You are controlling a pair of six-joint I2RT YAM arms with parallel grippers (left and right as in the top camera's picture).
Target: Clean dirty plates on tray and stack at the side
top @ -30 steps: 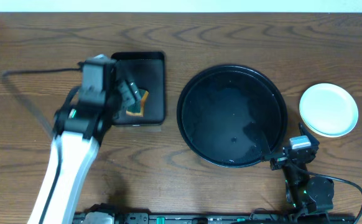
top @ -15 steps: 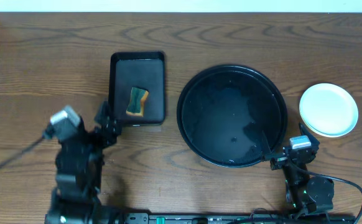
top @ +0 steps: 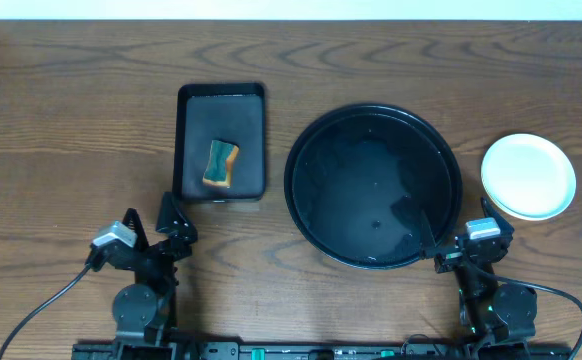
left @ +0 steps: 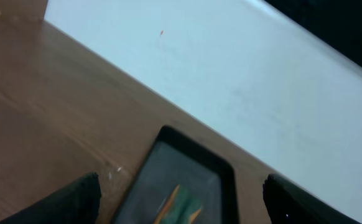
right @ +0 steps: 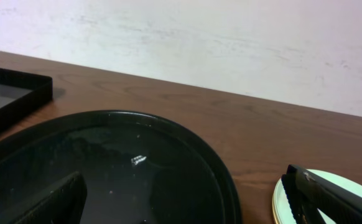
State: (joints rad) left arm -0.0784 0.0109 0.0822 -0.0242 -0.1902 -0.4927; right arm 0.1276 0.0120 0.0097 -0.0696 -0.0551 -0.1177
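Brown wooden table (top: 71, 120) under a pale wall carries the round black tray (top: 293, 190), glossy and bare inside. Off its right rim, apart from it, the plates (top: 528, 176) sit in one stack. Left of the tray lies a smaller rectangular tray (top: 221, 105) with a sponge (top: 220, 163) in it. The left gripper (top: 153, 222) and the right gripper (top: 458, 228) rest nearer than the tray, jaws spread wide, holding nothing
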